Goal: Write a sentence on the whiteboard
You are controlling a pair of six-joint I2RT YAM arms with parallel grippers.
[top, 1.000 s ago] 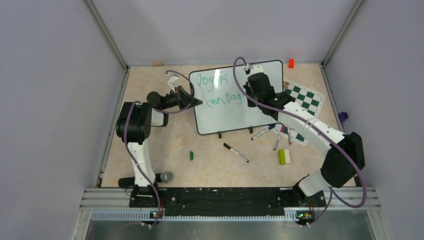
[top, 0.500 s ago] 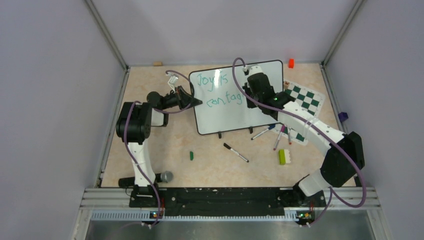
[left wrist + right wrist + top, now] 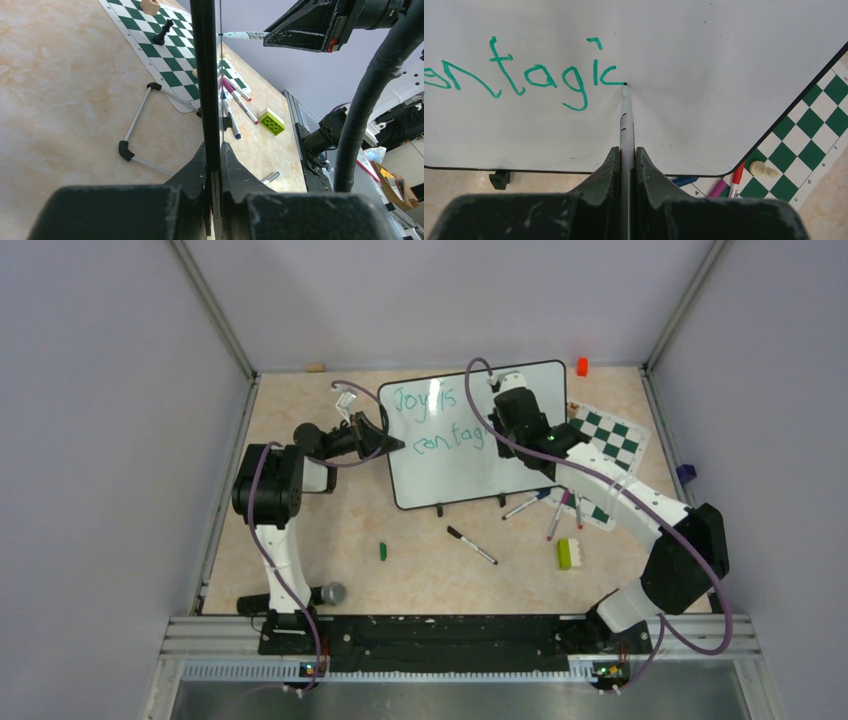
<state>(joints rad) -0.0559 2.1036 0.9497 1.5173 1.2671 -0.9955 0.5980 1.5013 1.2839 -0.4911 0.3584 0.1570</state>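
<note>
The whiteboard stands tilted at the middle back, with teal-green writing in two lines: "Joy is" above "contagi" and a started stroke. My left gripper is shut on the board's left edge, seen edge-on in the left wrist view. My right gripper is shut on a white marker. Its tip touches the board at the end of the last green stroke. The marker also shows in the left wrist view.
A green-and-white chess mat with pieces lies right of the board. Several markers and a lime brick lie in front of it. A black marker and a small green cap lie at centre. An orange block sits at the back.
My right gripper has shifted slightly down along the board with the marker. The left arm has not moved.
</note>
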